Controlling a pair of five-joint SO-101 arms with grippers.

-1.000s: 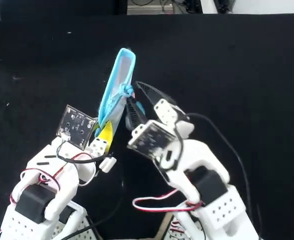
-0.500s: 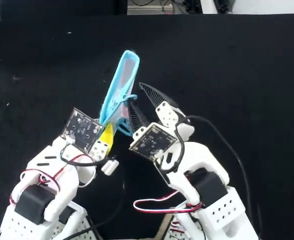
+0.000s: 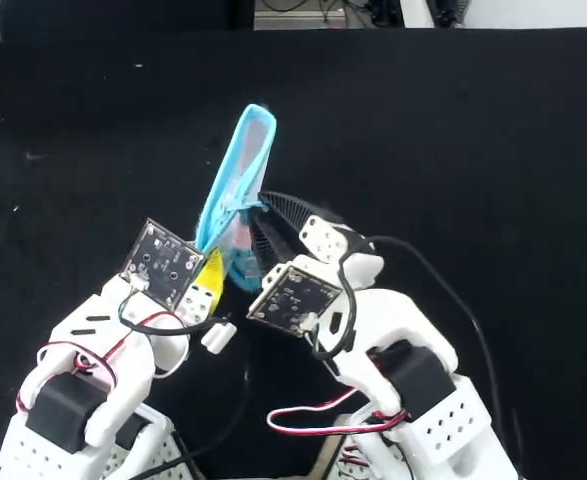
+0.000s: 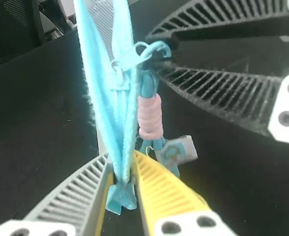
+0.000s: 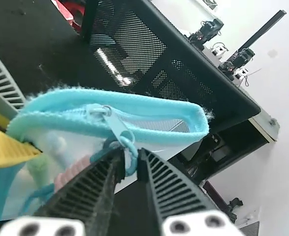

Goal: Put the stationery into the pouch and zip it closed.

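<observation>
A light-blue mesh pouch (image 3: 237, 170) stands on edge above the black table. My left gripper (image 3: 206, 256) is shut on its near end, which is pinched between the grey and yellow fingers (image 4: 156, 189). The zip slider (image 5: 115, 126) sits on the upper edge of the pouch (image 5: 149, 105), with a blue cord loop (image 5: 130, 148) hanging from it. My right gripper (image 5: 129, 156) has its black fingers drawn together on that loop, beside the pouch (image 4: 101, 88). Pink beads (image 4: 149, 118) and a small tag (image 4: 176, 152) dangle from the loop (image 4: 150, 49). The pouch's contents are blurred behind the mesh.
The black tablecloth (image 3: 453, 130) stretches wide to the left, right and far side of the arms. Both arm bases crowd the near edge, with loose cables (image 3: 313, 410) between them. A dark mesh cabinet (image 5: 149, 54) stands beyond the table.
The right gripper's black fingers, spread apart earlier, have come together on the zip cord loop. The pouch has tilted a little; the left gripper keeps its hold.
</observation>
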